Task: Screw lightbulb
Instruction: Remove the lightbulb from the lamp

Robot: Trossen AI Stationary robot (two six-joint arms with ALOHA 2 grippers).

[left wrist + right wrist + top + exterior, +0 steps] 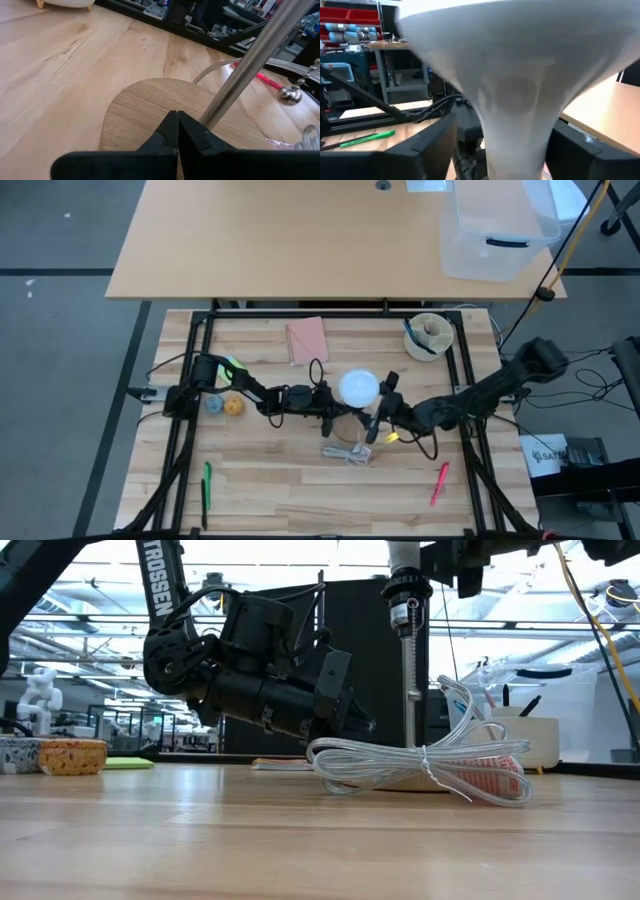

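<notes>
We see the lightbulb (515, 75) cut off by the right wrist view's edges, its screw base hidden between the right gripper's (512, 150) fingers. The lamp's metal rod (250, 65) runs out of the left wrist frame.

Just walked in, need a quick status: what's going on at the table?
The right gripper is closing around the lightbulb's neck above the lamp stand. The left gripper is closed low over the round wooden base, beside the metal pole. A coiled cable lies on the table.
</notes>
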